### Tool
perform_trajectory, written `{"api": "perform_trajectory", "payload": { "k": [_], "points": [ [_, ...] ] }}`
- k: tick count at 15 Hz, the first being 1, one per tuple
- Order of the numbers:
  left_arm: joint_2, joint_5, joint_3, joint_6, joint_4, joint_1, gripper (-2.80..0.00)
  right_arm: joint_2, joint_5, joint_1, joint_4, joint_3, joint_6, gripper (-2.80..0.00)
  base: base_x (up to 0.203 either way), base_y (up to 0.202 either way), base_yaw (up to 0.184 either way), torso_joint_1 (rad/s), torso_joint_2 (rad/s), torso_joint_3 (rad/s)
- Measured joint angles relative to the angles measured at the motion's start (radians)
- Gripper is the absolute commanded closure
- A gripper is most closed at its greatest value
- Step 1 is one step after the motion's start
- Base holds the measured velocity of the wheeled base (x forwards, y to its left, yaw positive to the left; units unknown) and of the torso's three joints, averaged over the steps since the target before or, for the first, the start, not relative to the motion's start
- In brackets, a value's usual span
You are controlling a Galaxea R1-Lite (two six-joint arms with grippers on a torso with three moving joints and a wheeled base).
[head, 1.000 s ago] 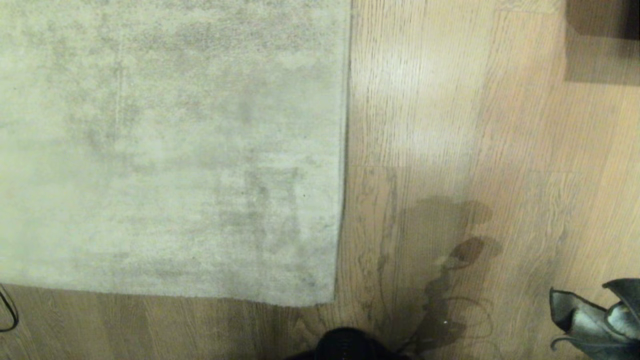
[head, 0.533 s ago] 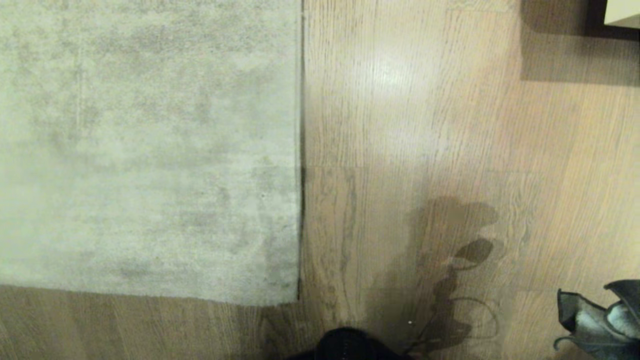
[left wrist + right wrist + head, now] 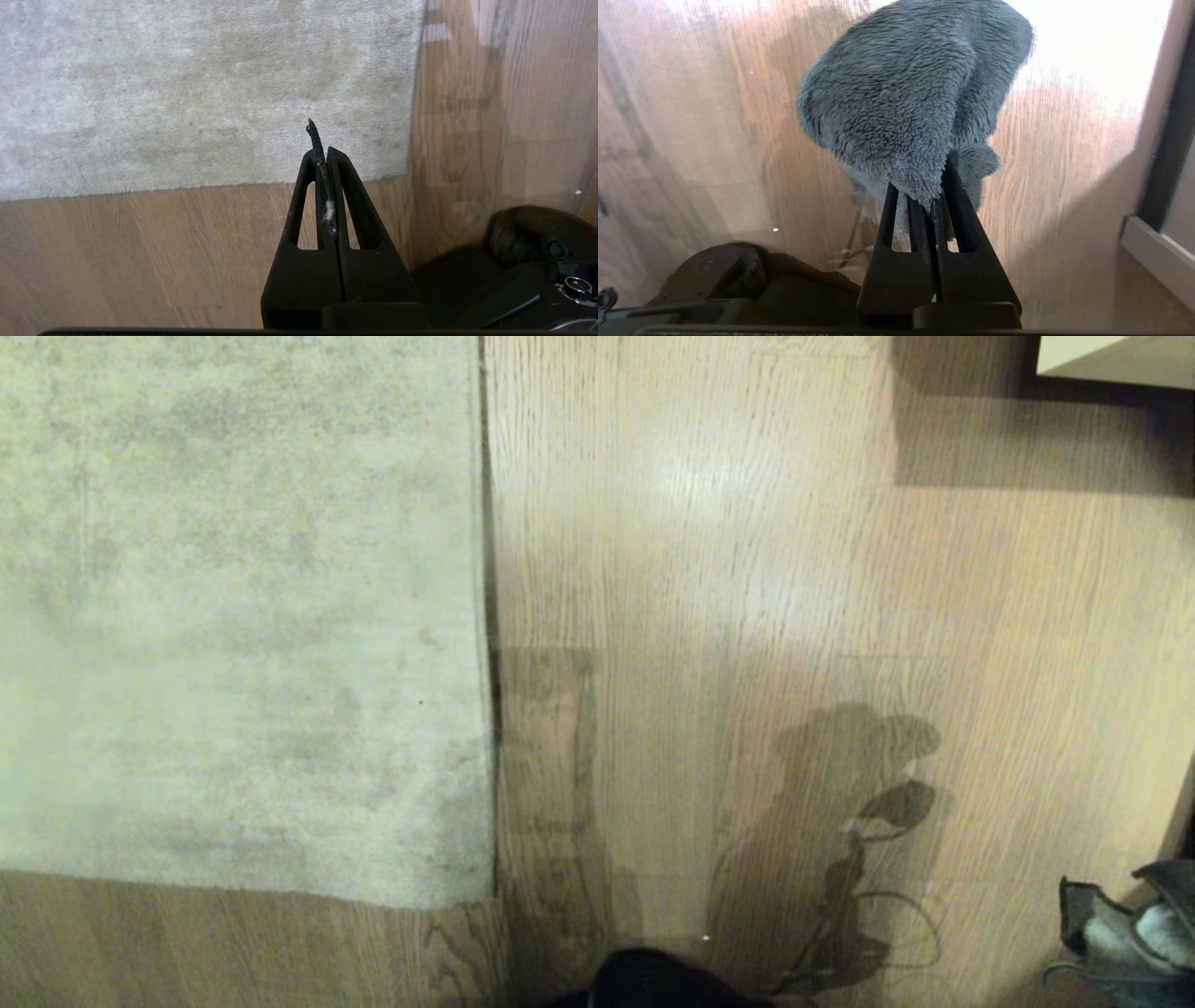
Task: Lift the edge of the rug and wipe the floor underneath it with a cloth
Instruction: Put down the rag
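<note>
The pale grey rug [image 3: 233, 616] fills the left of the head view. Its rug edge [image 3: 486, 616] runs straight away from me from a square corner [image 3: 490, 899] and lies flat on the wood-plank floor [image 3: 747, 569]. In the left wrist view my left gripper [image 3: 322, 151] hangs shut on a thin dark strip above the floor, just short of the rug's near border [image 3: 187, 187] and close to its corner [image 3: 410, 175]. My right gripper [image 3: 936, 186] is shut on the fuzzy grey-blue cloth [image 3: 910, 93], which droops over its tips above bare floor. The cloth [image 3: 1134, 933] also shows low at the right of the head view.
My own dark base [image 3: 653, 980] sits at the bottom middle, with its shadow on the planks beside it. A pale piece of furniture [image 3: 1111, 359] stands at the far right. A white frame [image 3: 1157, 261] runs along the floor beside the right gripper.
The whole head view has slid left, so the camera has moved right along the rug; the rug edge now sits further left in the picture. The cloth keeps its place.
</note>
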State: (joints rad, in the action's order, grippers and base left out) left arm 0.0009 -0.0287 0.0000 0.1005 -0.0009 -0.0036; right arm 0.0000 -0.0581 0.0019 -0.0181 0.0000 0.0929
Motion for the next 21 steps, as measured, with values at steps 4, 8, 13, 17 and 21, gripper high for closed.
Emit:
{"api": "perform_trajectory", "payload": {
  "k": [4, 8, 13, 17, 21],
  "points": [
    [0.0, 0.0, 0.0, -0.001, 0.0, 0.0, 0.0, 0.0, 0.001, 0.0, 0.0, 0.0, 0.0, 0.0, 0.0, 0.0, 0.0, 0.0, 0.0, 0.0],
    [0.0, 0.0, 0.0, -0.001, 0.001, 0.0, 0.0, 0.0, 0.0, 0.0, -0.001, 0.0, 0.0, 0.0, 0.0, 0.0, 0.0, 0.0, 0.0, 0.0],
    [0.0, 0.0, 0.0, -0.001, 0.001, 0.0, 0.0, 0.0, 0.0, 0.0, -0.001, 0.0, 0.0, 0.0, 0.0, 0.0, 0.0, 0.0, 0.0, 0.0],
    [0.0, 0.0, 0.0, -0.002, 0.001, 0.0, 0.0, 0.0, 0.0, 0.0, -0.001, 0.0, 0.0, 0.0, 0.0, 0.0, 0.0, 0.0, 0.0, 0.0],
    [0.0, 0.0, 0.0, -0.001, 0.001, 0.0, 0.0, 0.0, 0.0, 0.0, -0.001, 0.0, 0.0, 0.0, 0.0, 0.0, 0.0, 0.0, 0.0, 0.0]
  ]
}}
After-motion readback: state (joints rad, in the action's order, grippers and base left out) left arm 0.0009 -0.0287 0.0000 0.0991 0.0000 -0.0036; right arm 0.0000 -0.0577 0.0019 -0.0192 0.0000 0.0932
